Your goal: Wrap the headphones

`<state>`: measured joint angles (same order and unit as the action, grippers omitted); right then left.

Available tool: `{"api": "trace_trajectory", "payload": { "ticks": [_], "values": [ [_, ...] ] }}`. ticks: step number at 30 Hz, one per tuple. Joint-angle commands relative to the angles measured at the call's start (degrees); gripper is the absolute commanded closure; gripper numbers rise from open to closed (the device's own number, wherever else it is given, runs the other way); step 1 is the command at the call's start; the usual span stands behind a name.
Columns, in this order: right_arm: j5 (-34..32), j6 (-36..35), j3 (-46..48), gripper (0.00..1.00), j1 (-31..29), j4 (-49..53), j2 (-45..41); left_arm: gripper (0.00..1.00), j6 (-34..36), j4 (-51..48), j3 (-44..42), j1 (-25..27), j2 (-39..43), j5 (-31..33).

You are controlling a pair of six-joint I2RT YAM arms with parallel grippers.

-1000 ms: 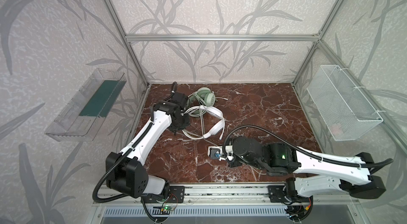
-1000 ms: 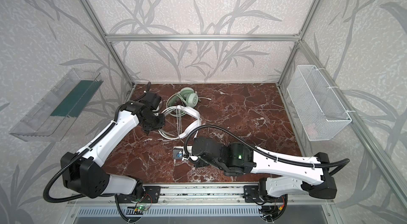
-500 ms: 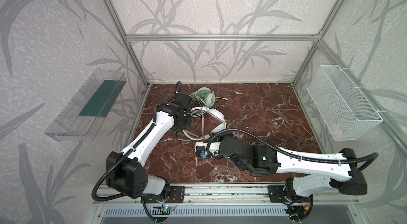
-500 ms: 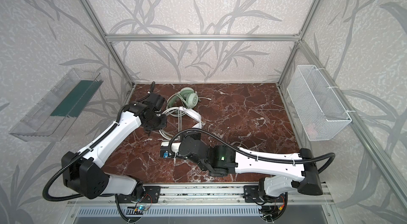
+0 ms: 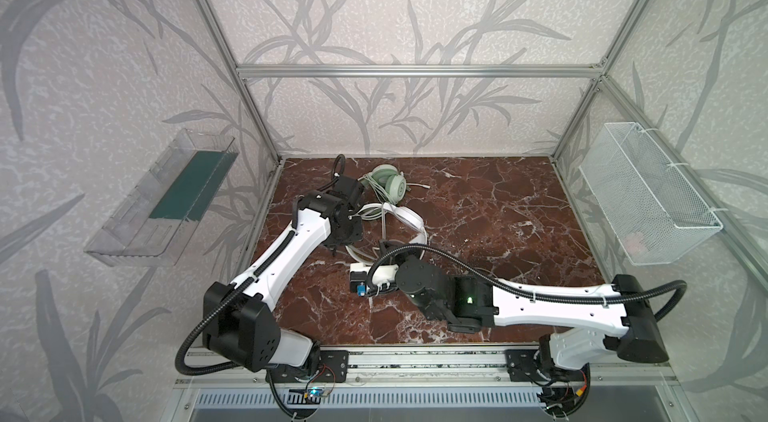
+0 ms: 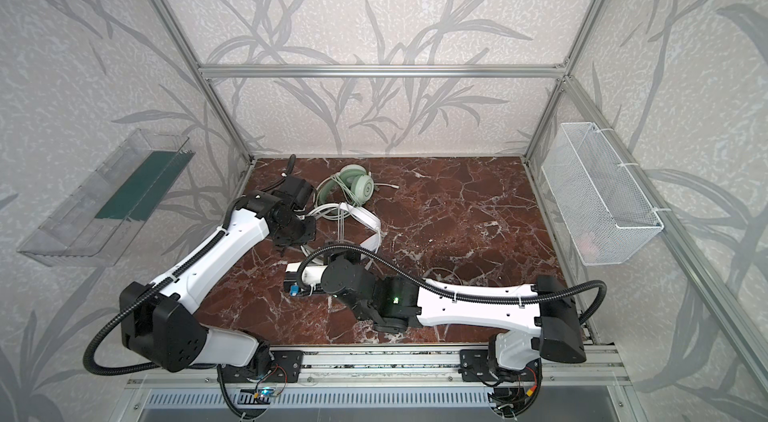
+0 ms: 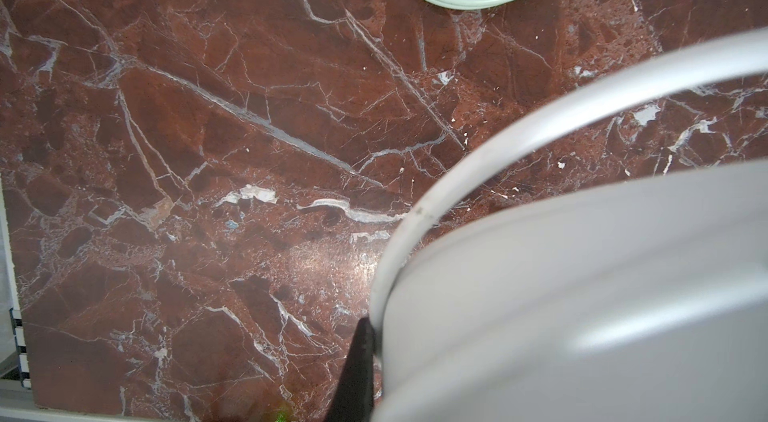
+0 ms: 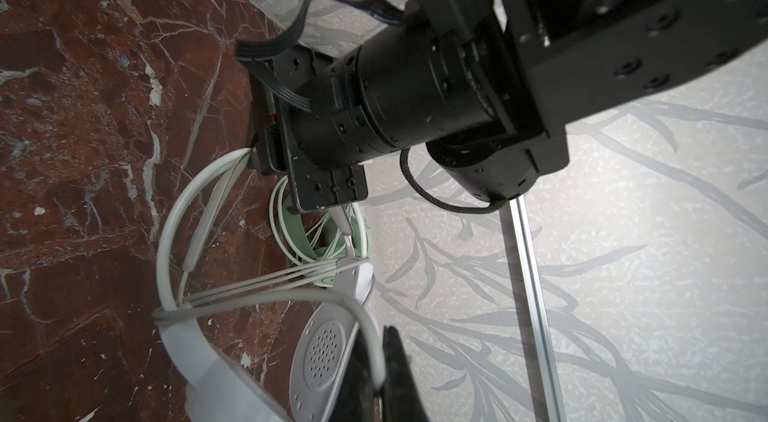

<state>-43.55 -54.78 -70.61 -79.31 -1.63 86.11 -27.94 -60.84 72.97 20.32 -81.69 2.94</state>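
Headphones (image 5: 409, 218), smooth white plastic, on veined red bench (image 5: 498, 212)
Your right pincer (image 8: 378, 382) nips their thin cable (image 8: 370, 328); left pincer (image 7: 368, 328) closed; mesh basket (image 5: 623, 200) holds something pinkish.

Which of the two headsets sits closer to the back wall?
The mint-green round-cupped headset, almost at the back wall. The white plastic headset lies further forward on the red marble tabletop.

Nothing here gives me a word or a number I can read. The mint headphones (image 6: 362, 188) show a small round mark on one cup, far too tiny to make out.
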Motion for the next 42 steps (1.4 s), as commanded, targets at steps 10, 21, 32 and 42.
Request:
{"api": "trace_trajectory", "payload": {
  "ticks": [10,21,32,42],
  "values": [
    [-0.3,7.2,-6.4,1.0,5.0,-2.1,1.7,1.0,0.8,0.3,1.0,0.3,1.9,-0.8],
    [0.8,11.5,-6.9,0.85,8.5,-1.6,1.1,1.0,1.2,0.2,0.9,0.3,2.5,-0.8],
    [4.0,15.0,-6.2,0.88,11.4,-1.4,1.1,1.0,1.4,0.1,1.3,0.4,3.0,-1.4],
    [3.8,15.8,-6.6,0.77,15.0,-0.3,-0.4,1.0,1.7,0.2,1.0,0.4,3.8,-1.2]
  ]
}}
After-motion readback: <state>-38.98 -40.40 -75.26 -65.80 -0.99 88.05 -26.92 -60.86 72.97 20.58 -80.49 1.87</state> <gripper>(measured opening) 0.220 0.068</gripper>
